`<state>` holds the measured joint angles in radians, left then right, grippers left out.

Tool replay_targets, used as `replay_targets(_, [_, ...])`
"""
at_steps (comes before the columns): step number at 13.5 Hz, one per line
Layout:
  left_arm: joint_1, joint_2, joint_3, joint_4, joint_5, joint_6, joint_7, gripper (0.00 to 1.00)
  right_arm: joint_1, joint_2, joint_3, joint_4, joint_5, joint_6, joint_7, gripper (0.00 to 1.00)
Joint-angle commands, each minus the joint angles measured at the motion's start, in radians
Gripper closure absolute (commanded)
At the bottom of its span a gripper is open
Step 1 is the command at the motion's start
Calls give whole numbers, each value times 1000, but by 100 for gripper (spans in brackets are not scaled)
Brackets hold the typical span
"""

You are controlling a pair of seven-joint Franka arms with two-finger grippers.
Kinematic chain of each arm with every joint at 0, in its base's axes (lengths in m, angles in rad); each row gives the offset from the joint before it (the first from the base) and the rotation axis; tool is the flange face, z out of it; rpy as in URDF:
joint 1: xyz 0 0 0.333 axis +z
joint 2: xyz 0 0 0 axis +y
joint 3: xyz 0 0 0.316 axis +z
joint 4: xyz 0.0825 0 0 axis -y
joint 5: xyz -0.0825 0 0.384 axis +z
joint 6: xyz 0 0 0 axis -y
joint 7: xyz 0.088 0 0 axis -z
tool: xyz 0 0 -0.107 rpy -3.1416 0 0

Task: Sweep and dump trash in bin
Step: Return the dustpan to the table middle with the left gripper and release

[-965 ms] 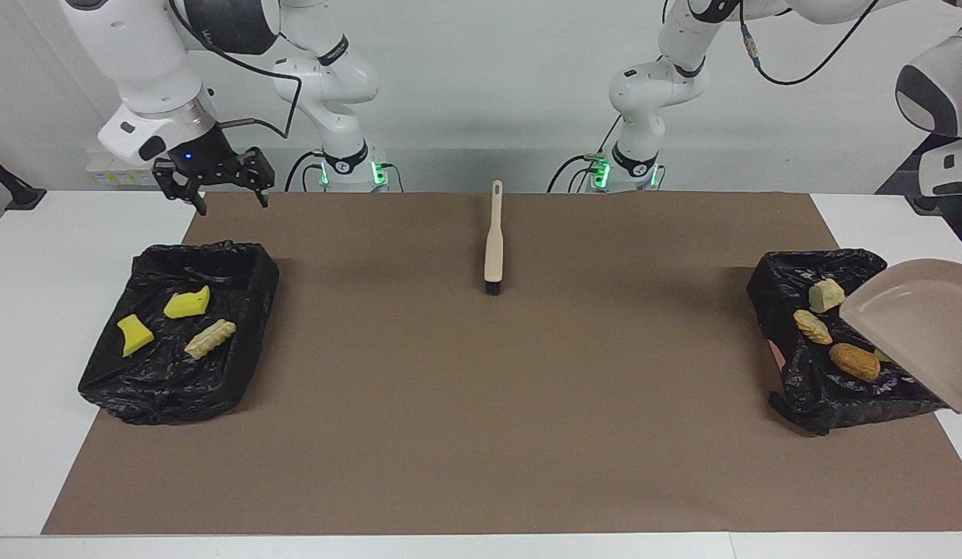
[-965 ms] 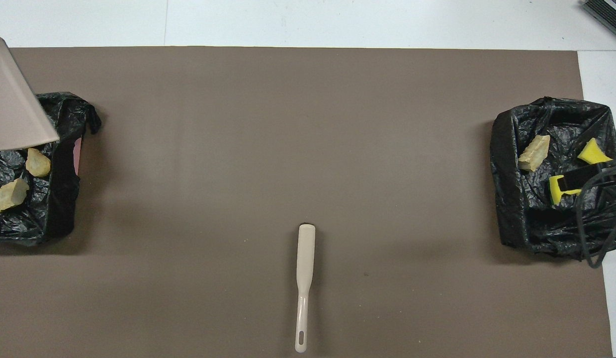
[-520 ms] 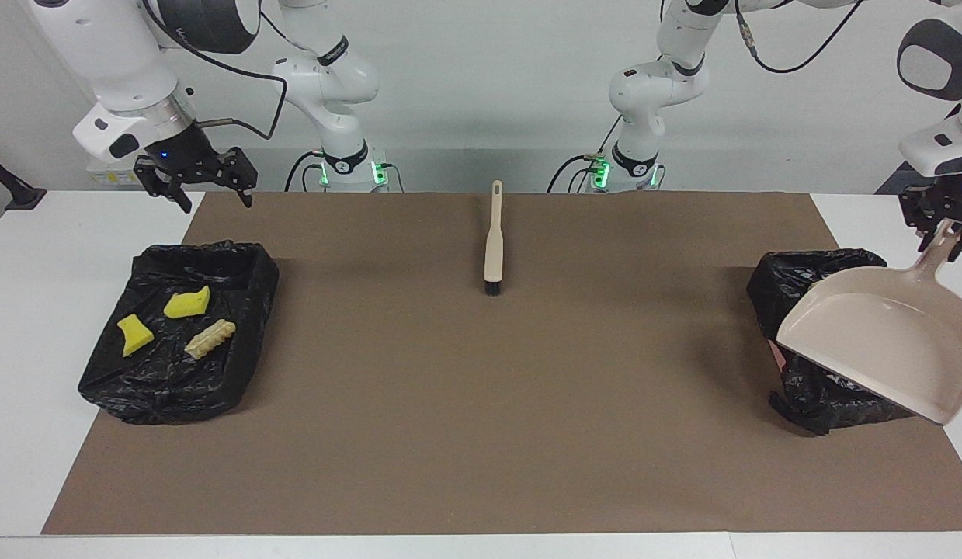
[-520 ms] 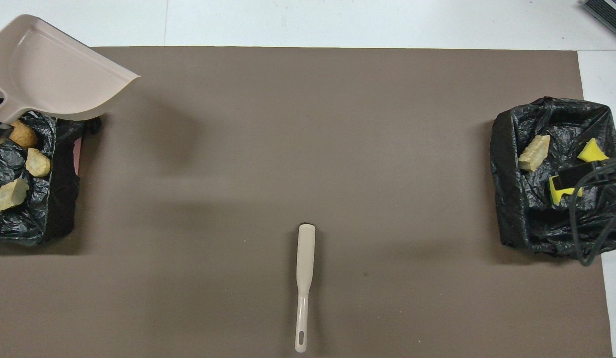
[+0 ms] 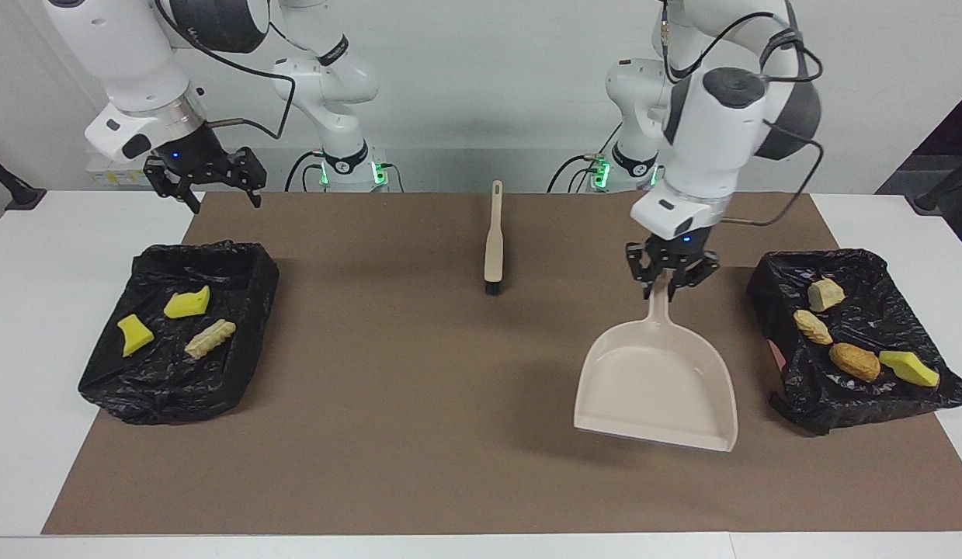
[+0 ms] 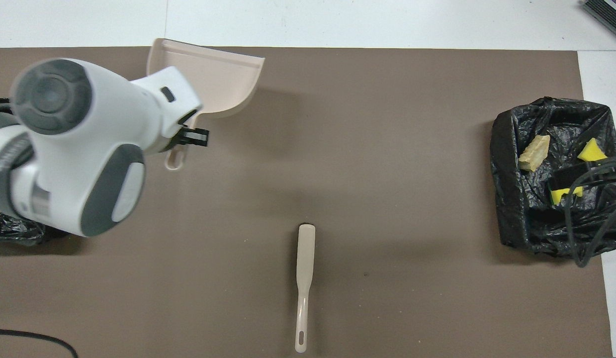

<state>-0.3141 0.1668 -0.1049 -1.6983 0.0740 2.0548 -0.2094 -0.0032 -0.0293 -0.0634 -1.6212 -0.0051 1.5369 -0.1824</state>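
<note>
Left gripper clenched on beige dustpan handle, raised over brown mat, right gripper released above mat's corner, brush on mat, trash in black-lined bins at mat's ends.

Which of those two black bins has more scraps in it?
The bin at the left arm's end: four scraps lie in it, against three in the bin at the right arm's end.
</note>
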Motion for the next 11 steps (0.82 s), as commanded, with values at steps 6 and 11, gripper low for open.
replay_targets(6, [-276,192,25,-8,-76,252,-288,100,-1,2,2,12,19,-17,15,0])
replay_targets(11, [-319,260,25,-1,-74,295,-378,100,-1,2,2,12,16,-14,14,0])
